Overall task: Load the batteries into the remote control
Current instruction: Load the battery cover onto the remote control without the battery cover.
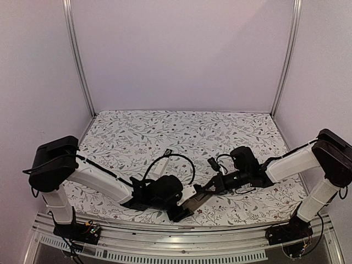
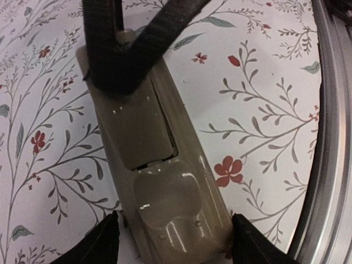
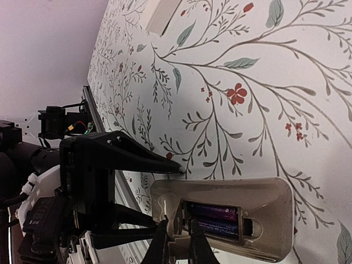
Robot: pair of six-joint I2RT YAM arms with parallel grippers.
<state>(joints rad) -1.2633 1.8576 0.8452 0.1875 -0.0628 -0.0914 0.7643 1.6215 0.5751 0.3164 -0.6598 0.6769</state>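
Near edge: one metal rail (image 1: 181,242), two arm bases behind it. Just past the rail is one remote (image 2: 165,209), beige, back side up, low on the floral bench (image 1: 165,126), between the arms. Its long axis runs diagonally, near-left to far-right in the top view. The left gripper (image 2: 175,242) clamps it across the width at the near end, one finger on each long edge. The right gripper (image 3: 180,234) is almost fully closed, pinching a thin beige edge at the compartment mouth. That edge looks like the end of the battery cover (image 2: 137,129). The cover is partly open, with the batteries showing in the right wrist view. The right gripper's fingers hide the cover's far end from the left wrist camera. Batteries (image 3: 213,219): two counted, dark with red, side by side inside the bay and parallel to the remote's long axis. In the top view both gripper bodies block most of the remote, so the bay isn't visible there. Farther out there's one black cable loop (image 1: 193,165), then one small pale item (image 1: 169,152) alone on the cloth – too small to identify. At the back are pale walls and two metal posts (image 1: 80,60).
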